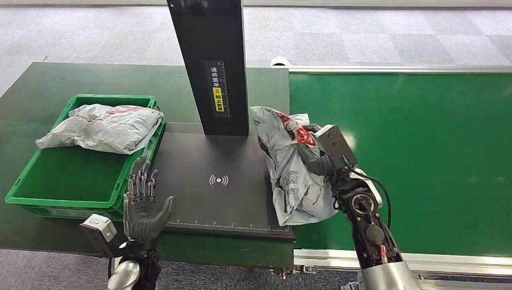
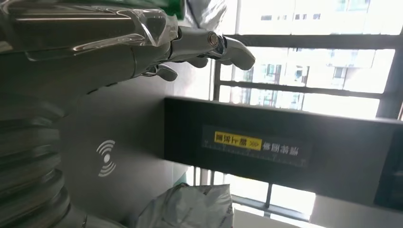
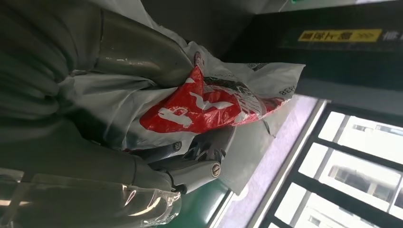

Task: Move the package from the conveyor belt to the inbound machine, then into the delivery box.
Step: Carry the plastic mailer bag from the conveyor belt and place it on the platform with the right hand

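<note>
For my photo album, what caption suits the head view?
Right hand holds a grey package at the scanner plate's edge; left hand open beside the green box.

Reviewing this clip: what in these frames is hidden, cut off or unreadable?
- Right hand, head view: its fingers are hidden behind the grey package it holds, so the grip itself is unclear.
- Package in the green bin: its label is too small to read.
- Yellow label on the black column: the print is too small in the head view.
- Scanner plate, left wrist view: partly covered by the left hand.
- Conveyor belt: cut off by the right edge.
</note>
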Robot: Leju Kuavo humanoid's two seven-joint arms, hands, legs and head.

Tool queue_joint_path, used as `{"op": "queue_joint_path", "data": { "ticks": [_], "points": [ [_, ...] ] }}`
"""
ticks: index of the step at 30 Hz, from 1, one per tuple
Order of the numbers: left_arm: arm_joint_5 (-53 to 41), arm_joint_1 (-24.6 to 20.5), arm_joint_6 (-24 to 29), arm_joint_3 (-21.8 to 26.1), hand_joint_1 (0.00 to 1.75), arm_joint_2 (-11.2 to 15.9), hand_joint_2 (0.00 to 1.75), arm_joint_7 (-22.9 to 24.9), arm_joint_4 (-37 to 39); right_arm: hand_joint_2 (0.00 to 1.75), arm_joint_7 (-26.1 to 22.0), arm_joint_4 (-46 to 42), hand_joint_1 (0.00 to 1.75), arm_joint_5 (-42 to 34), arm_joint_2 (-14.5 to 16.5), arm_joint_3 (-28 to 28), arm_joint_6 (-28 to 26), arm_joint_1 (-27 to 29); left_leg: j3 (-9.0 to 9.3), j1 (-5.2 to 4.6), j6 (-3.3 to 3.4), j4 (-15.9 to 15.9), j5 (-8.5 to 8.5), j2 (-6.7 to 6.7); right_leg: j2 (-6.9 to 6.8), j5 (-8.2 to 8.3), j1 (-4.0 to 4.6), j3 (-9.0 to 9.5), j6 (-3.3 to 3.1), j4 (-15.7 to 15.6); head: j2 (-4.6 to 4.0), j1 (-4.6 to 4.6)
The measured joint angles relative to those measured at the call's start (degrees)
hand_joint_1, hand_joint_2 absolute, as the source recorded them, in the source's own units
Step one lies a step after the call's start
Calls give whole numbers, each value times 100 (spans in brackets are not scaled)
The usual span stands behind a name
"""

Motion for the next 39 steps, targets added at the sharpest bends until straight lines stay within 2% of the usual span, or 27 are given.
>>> {"op": "queue_joint_path", "data": {
  "ticks": [6,16,20,26,29,35,39],
  "points": [
    [-4,13,189,291,0,67,175,63,-189,175,14,681,175,62,418,442,7,-404,2,7,-2,0,2,-3,-3,-2,6,-1,-2,2,0,-1],
    [-27,-36,242,343,0,59,175,94,-216,175,-240,1077,172,-175,600,891,296,-572,-2,2,-1,1,1,-3,-2,-2,1,-1,-1,-2,0,1],
    [-27,-77,235,341,0,42,175,99,-186,175,-222,1139,0,-210,659,995,290,-589,-1,3,-1,2,1,-3,-2,-2,2,-1,-1,-2,0,1],
    [-53,-131,221,327,0,40,175,99,-100,175,-4,1168,0,-220,678,1030,-156,-601,1,3,-1,2,1,-2,-2,-2,2,-3,-1,-2,0,1],
    [-379,-222,344,252,0,36,175,84,-14,175,-99,1157,0,-207,592,1027,-125,-570,2,2,-1,4,1,-3,-3,-2,1,-3,-1,-4,0,1],
    [-1465,-474,624,-307,0,27,175,248,227,175,-396,680,0,-44,309,964,-141,-232,1,0,0,7,0,-5,-3,0,-2,-1,1,-4,0,1],
    [-1681,-572,703,-588,0,20,175,298,337,175,-447,308,0,-37,175,884,-169,-43,3,1,1,7,-1,0,1,0,-1,-3,1,-5,0,0]
  ]
}}
